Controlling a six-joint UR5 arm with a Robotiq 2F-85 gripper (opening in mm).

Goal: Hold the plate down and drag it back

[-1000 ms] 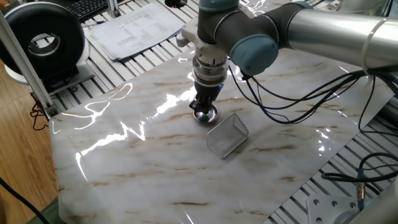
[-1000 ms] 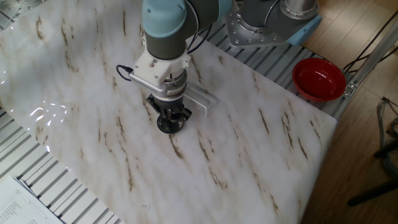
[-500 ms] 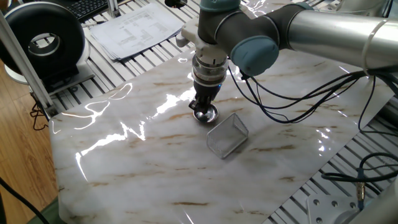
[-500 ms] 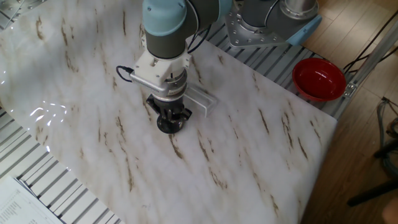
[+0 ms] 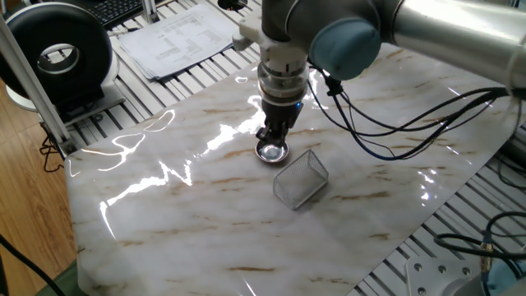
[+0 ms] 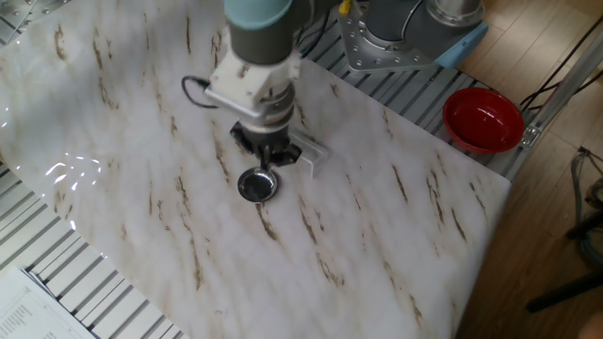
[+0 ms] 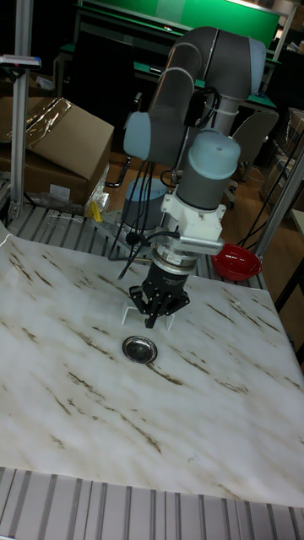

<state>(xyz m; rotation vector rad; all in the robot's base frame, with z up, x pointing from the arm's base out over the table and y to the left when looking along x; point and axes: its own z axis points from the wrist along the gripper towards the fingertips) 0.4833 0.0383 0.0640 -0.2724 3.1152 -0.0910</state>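
The plate (image 5: 271, 152) is a small shiny silver dish lying flat on the marble tabletop, also clear in the other fixed view (image 6: 257, 185) and the tall view (image 7: 139, 348). My gripper (image 5: 274, 136) hangs just above and slightly behind it, fingers drawn together to a point with nothing between them. In the other fixed view the gripper (image 6: 273, 156) hangs just above the plate, with the mesh basket off to one side. From the tall view, the gripper (image 7: 154, 320) is clear of the plate's rim, with a small gap below its tips.
A wire-mesh basket (image 5: 301, 178) lies right beside the plate, in front of the gripper (image 6: 307, 151). A red bowl (image 6: 483, 120) sits off the table's corner. Papers (image 5: 177, 37) and a black round device (image 5: 57, 53) lie beyond the far edge. Cables (image 5: 386, 131) trail from the arm.
The gripper was pressed down on the plate; it has since lifted off. The plate is uncovered and has stayed about where it was.
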